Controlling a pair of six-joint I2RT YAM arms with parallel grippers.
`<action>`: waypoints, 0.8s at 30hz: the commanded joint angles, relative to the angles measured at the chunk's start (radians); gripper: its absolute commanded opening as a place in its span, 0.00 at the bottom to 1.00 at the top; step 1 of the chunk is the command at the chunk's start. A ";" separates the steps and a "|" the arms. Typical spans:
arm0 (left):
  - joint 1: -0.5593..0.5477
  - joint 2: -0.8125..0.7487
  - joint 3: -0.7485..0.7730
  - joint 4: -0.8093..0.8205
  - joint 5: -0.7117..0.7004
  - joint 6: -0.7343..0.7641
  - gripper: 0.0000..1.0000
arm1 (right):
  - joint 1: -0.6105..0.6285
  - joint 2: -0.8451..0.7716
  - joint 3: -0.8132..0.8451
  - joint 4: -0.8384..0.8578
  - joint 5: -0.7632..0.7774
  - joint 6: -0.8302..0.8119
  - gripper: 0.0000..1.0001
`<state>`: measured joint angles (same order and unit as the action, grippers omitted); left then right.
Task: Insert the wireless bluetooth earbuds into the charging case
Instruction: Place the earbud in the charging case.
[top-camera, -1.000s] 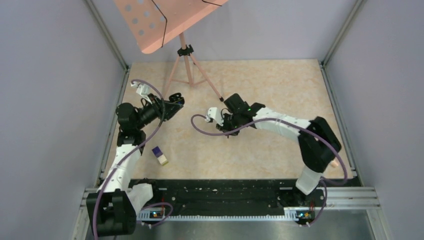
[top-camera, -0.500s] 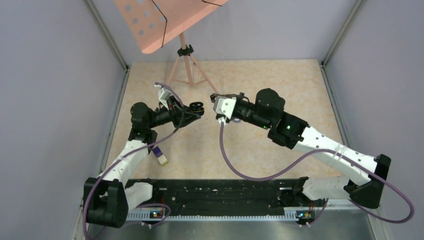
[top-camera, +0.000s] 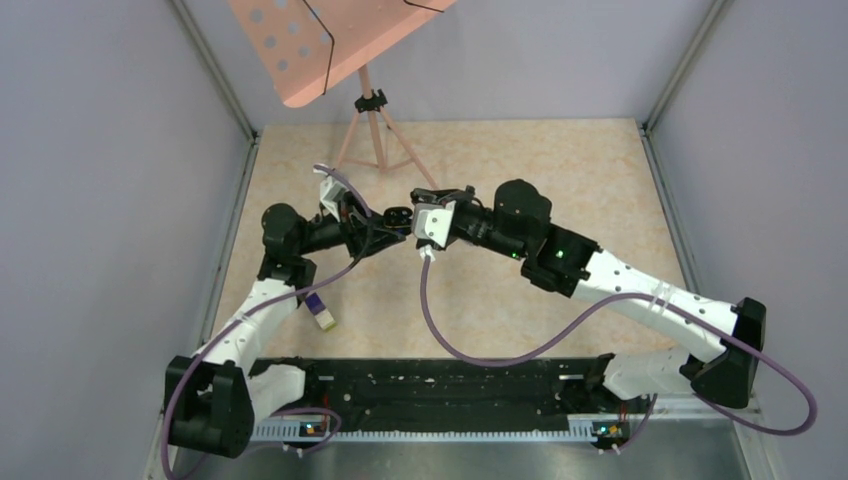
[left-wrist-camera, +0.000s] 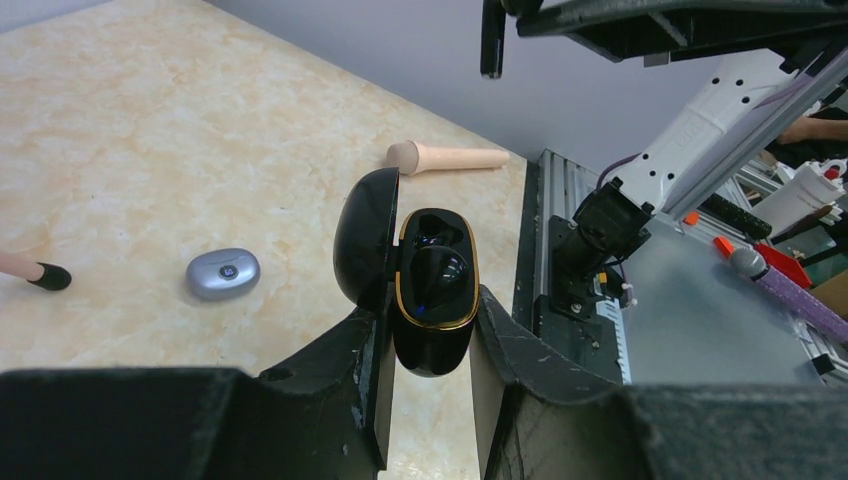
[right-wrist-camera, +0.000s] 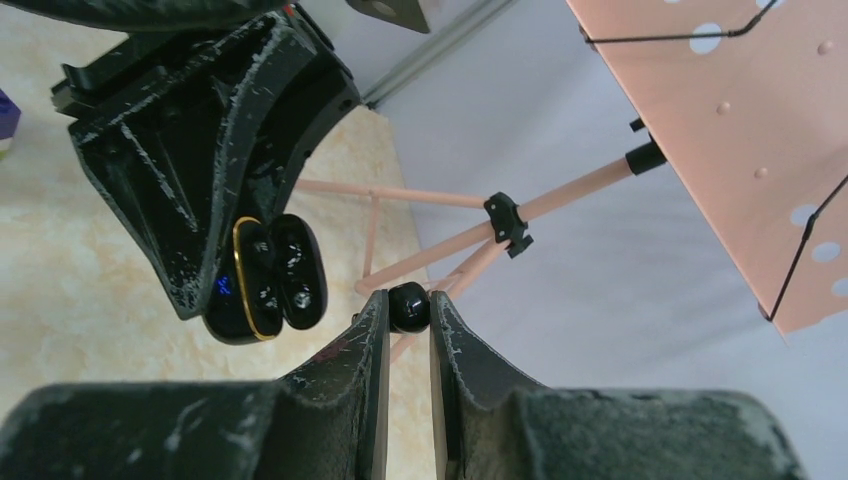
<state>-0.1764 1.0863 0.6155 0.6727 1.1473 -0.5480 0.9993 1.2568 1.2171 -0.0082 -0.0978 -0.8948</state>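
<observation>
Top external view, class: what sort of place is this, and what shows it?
Probably a robotics lab test cell: a left arm and right arm bolted to a black rail at the table's near edge, with plain metal-framed walls closing it in.

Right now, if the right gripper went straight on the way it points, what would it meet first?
Most likely the open charging case in the left gripper. The right wrist view puts the case slightly left of the line of the right gripper, so a near miss is possible.
</observation>
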 joint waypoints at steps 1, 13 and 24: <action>-0.005 -0.033 0.046 0.086 0.010 -0.043 0.00 | 0.034 -0.010 -0.005 0.041 -0.029 -0.043 0.00; -0.006 -0.048 0.049 0.124 0.012 -0.087 0.00 | 0.055 0.009 -0.052 0.094 -0.024 -0.111 0.00; -0.005 -0.048 0.052 0.140 0.010 -0.100 0.00 | 0.059 0.023 -0.064 0.095 -0.044 -0.128 0.00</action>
<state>-0.1787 1.0622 0.6254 0.7532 1.1488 -0.6380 1.0409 1.2743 1.1629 0.0456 -0.1192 -1.0054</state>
